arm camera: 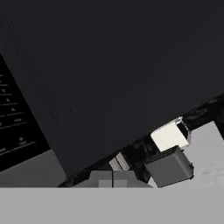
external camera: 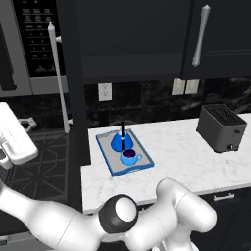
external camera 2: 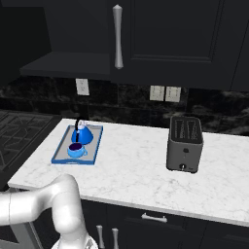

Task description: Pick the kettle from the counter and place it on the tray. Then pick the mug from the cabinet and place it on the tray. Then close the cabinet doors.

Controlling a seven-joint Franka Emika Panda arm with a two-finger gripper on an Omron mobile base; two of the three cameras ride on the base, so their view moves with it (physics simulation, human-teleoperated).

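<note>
Marble-veined counter [external camera: 196, 157], matt black cabinet doors [external camera: 132, 34], metal toaster [external camera: 221, 127]

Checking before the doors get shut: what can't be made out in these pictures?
- Left base view: open black cabinet door seen edge-on; shelf interior behind it hidden.
- Left base view: white gripper cut by left edge; the rest of it unseen.
- Hand view: dark door panel blocks most of the view beyond.

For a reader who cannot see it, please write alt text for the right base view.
A blue-rimmed tray lies on the left part of a white marble counter, with a blue kettle and a blue mug on it. A dark toaster stands to the right, black cabinet doors hang above, and the robot's white arm rises at the lower left.
</note>
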